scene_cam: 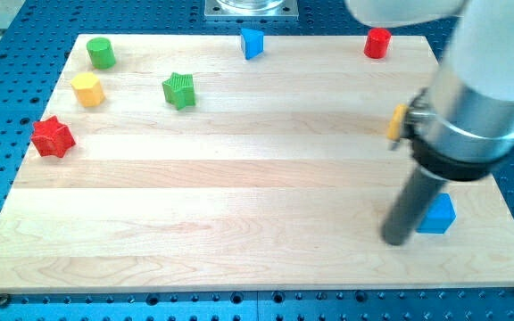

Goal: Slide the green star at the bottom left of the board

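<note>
The green star (178, 90) lies on the wooden board (239, 205) in the upper left part of the view. My tip (397, 239) rests on the board at the lower right, far from the star. It stands right beside a blue block (438, 215), at that block's left side. The arm's grey body covers the right edge of the board.
A green cylinder (101, 53) and a yellow block (87, 89) sit left of the star. A red star (53, 136) lies at the left edge. A blue block (252, 42) and a red cylinder (377, 42) sit at the top edge. A yellow block (397, 121) is partly hidden by the arm.
</note>
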Robot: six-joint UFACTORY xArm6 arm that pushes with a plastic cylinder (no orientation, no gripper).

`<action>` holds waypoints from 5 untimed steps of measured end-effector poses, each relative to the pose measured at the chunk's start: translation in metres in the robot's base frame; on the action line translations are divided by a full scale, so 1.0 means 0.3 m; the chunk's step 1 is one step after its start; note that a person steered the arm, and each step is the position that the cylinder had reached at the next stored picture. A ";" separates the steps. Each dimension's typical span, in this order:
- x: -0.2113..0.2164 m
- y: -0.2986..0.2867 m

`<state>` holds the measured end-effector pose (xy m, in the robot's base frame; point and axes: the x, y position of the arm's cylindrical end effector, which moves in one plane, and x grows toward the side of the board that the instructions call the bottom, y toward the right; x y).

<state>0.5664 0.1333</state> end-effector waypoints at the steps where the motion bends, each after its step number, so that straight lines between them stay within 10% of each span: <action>1: -0.234 -0.275; 5: -0.840 -0.523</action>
<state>0.3145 -0.0235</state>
